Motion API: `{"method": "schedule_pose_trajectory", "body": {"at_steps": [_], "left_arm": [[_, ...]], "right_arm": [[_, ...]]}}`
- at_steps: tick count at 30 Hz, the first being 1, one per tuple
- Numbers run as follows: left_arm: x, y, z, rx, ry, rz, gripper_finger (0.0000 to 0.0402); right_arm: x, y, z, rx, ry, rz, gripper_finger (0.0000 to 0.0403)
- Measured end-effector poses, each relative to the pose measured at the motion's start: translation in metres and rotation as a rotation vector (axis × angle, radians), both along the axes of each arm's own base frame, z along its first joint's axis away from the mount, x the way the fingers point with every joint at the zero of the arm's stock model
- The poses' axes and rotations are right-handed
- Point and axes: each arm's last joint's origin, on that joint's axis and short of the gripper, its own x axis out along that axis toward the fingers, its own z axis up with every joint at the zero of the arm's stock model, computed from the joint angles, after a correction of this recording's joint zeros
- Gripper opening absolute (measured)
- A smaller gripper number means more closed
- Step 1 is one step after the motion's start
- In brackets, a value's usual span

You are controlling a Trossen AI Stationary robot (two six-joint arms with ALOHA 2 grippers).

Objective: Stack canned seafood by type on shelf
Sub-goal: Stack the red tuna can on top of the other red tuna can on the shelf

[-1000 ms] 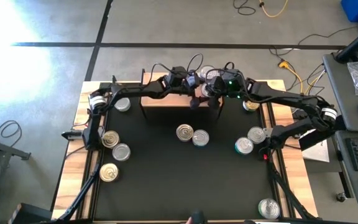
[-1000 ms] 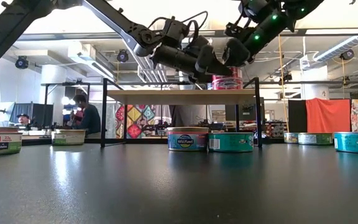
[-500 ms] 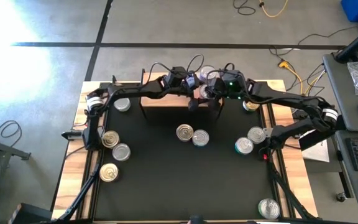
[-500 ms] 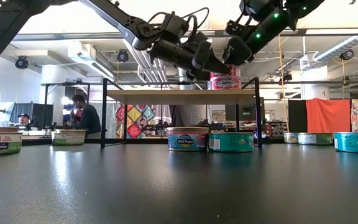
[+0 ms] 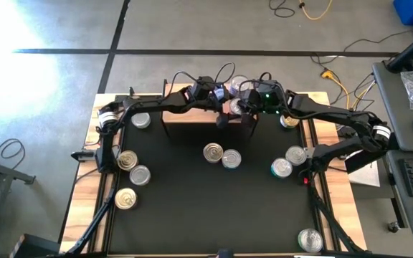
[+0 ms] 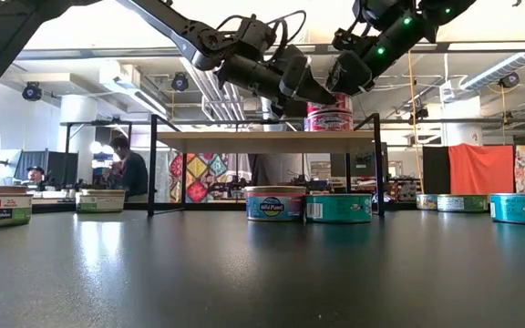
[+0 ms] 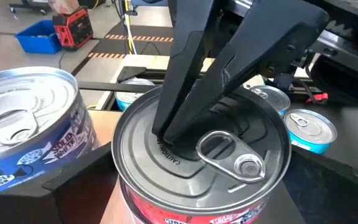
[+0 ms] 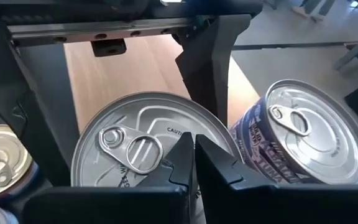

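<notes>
- Canned seafood here means short round tins with ribbed silver lids and ring-pull tabs; a red-labelled stack [image 6: 332, 117] stands on the shelf [image 6: 262, 141], toward its right end in the low view.
- Beside that stack on the shelf stands a blue-labelled tin [image 8: 297, 140], its lid shiny and its label printed in white.
- Shelf: a flat light-wood board on thin dark metal legs, standing at the far edge of the black-topped table [image 5: 192, 208], whose borders are pale wood.
- Two more tins, one with a blue and pink label [image 6: 275, 203] and one teal [image 6: 338, 207], sit touching on the matte black top in front of the shelf.
- Other silver-lidded tins lie scattered: a group near the left edge [image 5: 129, 175] and a few near the right edge [image 5: 287, 162].
- Left gripper [image 6: 306, 89] holds the top tin of the red stack, with its fingers spread wide on either side of it.
- Right gripper [image 8: 194, 149] is clenched, its two dark fingers pressed together with nothing between them; the tips sit on the silver lid [image 7: 204, 146] of the top red tin, beside its pull tab [image 7: 229, 155].
- People sit in the room beyond the table [image 6: 126, 169].
</notes>
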Motion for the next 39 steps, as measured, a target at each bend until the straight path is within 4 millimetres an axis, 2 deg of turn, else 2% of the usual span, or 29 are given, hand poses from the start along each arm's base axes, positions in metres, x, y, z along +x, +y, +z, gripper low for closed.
{"method": "schedule_pose_trajectory", "body": {"at_steps": [5, 12, 18, 24, 32, 36, 39], "left_arm": [[0.002, 0.001, -0.003, 0.048, 0.001, -0.020, 0.0400], [0.005, 0.003, -0.007, 0.090, -0.005, 0.020, 0.0400], [0.006, 0.002, -0.008, 0.068, -0.005, 0.030, 0.0400], [0.007, -0.002, -0.006, 0.053, 0.026, 0.024, 0.0400], [0.009, -0.005, 0.023, 0.040, 0.145, -0.014, 0.0400], [0.007, -0.006, 0.034, 0.034, 0.191, -0.022, 0.0400], [0.005, -0.006, 0.034, 0.026, 0.222, -0.015, 0.0400]], "right_arm": [[-0.002, 0.001, 0.005, -0.018, 0.005, 0.007, 0.0013], [-0.007, 0.005, 0.032, -0.028, -0.075, -0.003, 0.0013], [-0.009, 0.009, 0.021, 0.067, -0.008, 0.069, 0.0013], [-0.010, 0.007, 0.009, 0.102, 0.072, 0.048, 0.0013], [-0.020, 0.006, -0.003, 0.117, 0.227, -0.052, 0.0013], [-0.019, 0.006, -0.003, 0.111, 0.223, -0.056, 0.0013], [-0.018, 0.006, -0.001, 0.106, 0.197, -0.045, 0.0013]]}}
